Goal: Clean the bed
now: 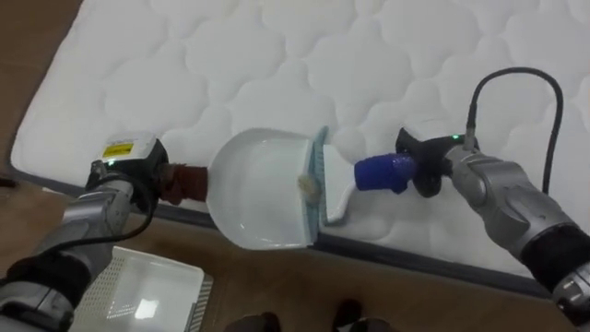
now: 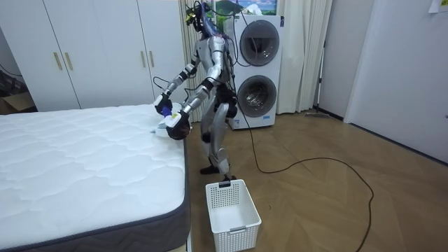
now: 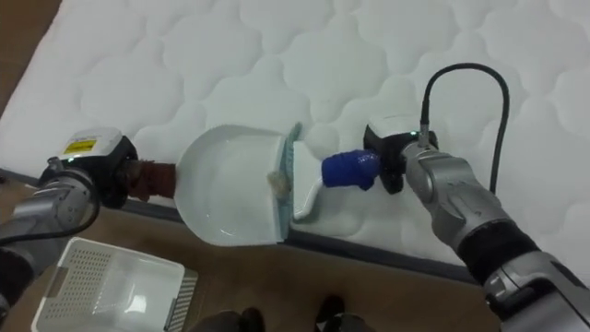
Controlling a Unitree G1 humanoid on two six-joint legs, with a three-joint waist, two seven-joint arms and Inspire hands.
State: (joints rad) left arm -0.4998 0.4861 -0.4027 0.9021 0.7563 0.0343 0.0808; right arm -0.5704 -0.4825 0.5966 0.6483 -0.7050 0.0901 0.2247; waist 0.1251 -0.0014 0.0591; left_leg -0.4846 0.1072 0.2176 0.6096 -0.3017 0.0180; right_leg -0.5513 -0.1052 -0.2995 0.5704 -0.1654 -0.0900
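Observation:
A white dustpan (image 1: pixel 258 189) lies at the edge of the white quilted mattress (image 1: pixel 277 55), its mouth facing right. My left hand (image 1: pixel 129 171) is shut on its dark red handle (image 1: pixel 184 182). My right hand (image 1: pixel 429 161) is shut on the blue handle of a small white brush (image 1: pixel 383 171). The brush's teal bristles (image 1: pixel 320 175) stand against the dustpan's lip. A small beige scrap (image 1: pixel 310 185) sits right at that lip, between bristles and pan. In the room view I stand at the bed's side, both arms held out over the mattress edge.
A white mesh basket (image 1: pixel 152 290) stands on the wooden floor just below my left arm, beside the bed (image 2: pixel 84 168). A dark cable (image 1: pixel 516 88) loops over the mattress behind my right wrist. Stacked washing machines (image 2: pixel 259 63) and white wardrobes (image 2: pixel 98 52) stand behind me.

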